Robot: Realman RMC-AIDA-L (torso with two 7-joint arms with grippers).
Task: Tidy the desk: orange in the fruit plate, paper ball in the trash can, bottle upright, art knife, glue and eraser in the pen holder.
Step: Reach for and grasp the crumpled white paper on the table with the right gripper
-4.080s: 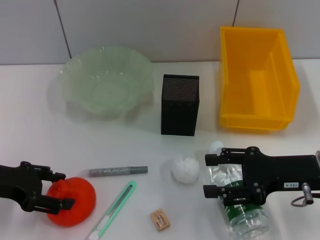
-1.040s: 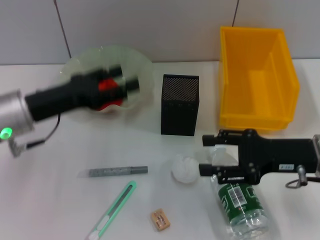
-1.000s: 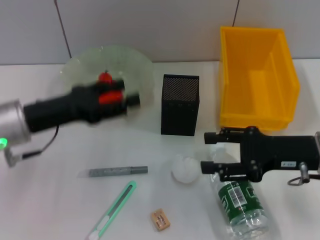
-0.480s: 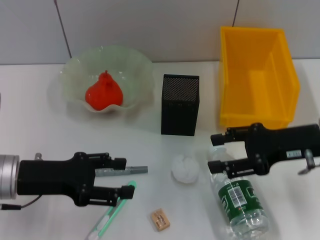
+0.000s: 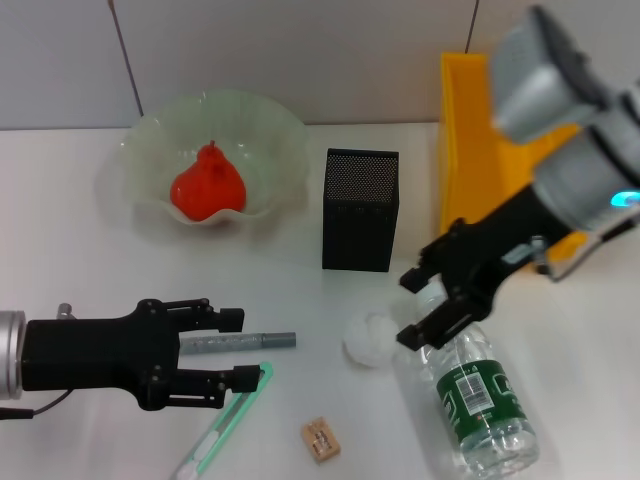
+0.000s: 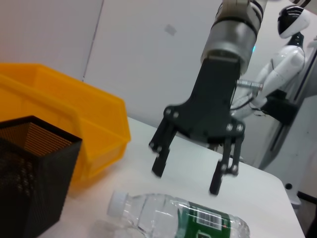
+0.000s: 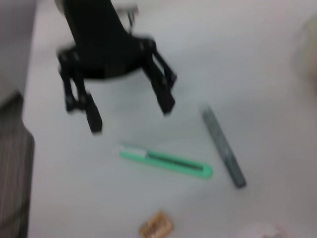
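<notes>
The orange [image 5: 208,185] lies in the pale green fruit plate [image 5: 150,140]. My left gripper [image 5: 240,348] is open over the table, its fingers straddling the grey glue stick [image 5: 245,341], with the green art knife [image 5: 225,430] just beside it. The right wrist view shows that left gripper [image 7: 130,116] above the art knife [image 7: 166,161] and glue stick [image 7: 223,146]. The bottle [image 5: 470,395] lies on its side. My right gripper [image 5: 410,308] hangs open at its cap end, seen in the left wrist view as the right gripper [image 6: 188,176] above the bottle [image 6: 183,218]. The paper ball [image 5: 368,338] and eraser [image 5: 320,440] lie loose.
The black mesh pen holder [image 5: 360,210] stands mid-table. The yellow trash can [image 5: 470,160] sits at the back right, partly hidden by my raised right arm. The white wall runs close behind the plate and trash can.
My left gripper carried the orange into the plate, let go and came back over the glue stick. The right arm has tilted, its gripper now at the bottle's cap end.
</notes>
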